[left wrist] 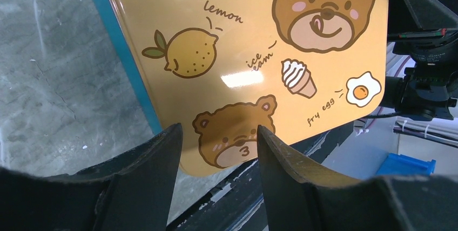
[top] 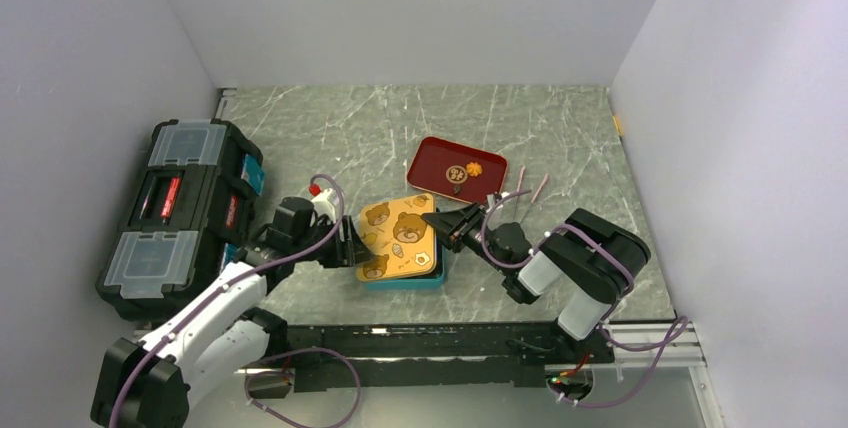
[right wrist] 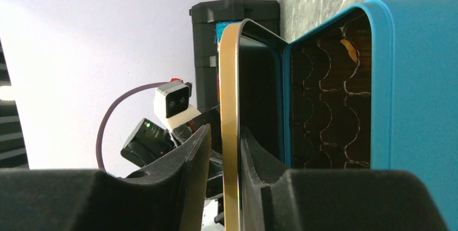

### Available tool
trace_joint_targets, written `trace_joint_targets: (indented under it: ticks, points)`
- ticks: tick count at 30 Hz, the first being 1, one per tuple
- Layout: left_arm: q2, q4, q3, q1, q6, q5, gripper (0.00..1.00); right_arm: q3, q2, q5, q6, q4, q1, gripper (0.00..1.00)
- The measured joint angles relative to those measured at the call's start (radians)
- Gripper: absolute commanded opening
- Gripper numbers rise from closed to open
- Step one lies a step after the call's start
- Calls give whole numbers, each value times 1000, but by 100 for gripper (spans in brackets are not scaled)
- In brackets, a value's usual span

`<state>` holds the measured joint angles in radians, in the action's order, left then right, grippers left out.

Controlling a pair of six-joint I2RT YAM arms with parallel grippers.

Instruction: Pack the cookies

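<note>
Three cookies lie on the red tray (top: 430, 153): a round tan one with a dark-brown pattern, an orange one (top: 475, 168) and a small dark-brown one. The teal tin (top: 405, 282) stands in front of it, its yellow bear-print lid (top: 395, 233) raised at an angle. My right gripper (top: 437, 220) is at the lid's right edge. In the right wrist view the lid's rim (right wrist: 229, 107) passes between the fingers of the right gripper (right wrist: 226, 131): one finger touches it, the other stands a little off. A small orange piece (right wrist: 349, 50) shows in one brown compartment. My left gripper (left wrist: 219, 129) is open at the lid's (left wrist: 243, 42) near-left corner, holding nothing.
A black toolbox (top: 185, 208) sits at the left edge of the marble table. Thin tongs (top: 530, 186) lie right of the red tray. White walls close in the left, back and right sides. The arms' base rail (top: 450, 343) runs along the near edge.
</note>
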<state>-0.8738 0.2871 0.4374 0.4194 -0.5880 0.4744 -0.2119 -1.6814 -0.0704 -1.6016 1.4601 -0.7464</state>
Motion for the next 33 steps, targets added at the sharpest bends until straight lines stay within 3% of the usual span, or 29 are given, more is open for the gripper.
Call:
trace_joint_targets:
  ticks: [8, 14, 24, 33]
  points:
    - [-12, -14, 0, 0, 0, 0, 58, 6, 3, -14, 1, -3, 11, 37]
    - [-19, -18, 0, 0, 0, 0, 58, 7, 92, -21, 22, -69, 22, 40]
    - [-31, -33, 0, 0, 0, 4, 58, -46, 424, 0, 187, -544, 35, 45]
    - [-57, -53, 0, 0, 0, 19, 58, -70, 486, 29, 260, -751, 42, 46]
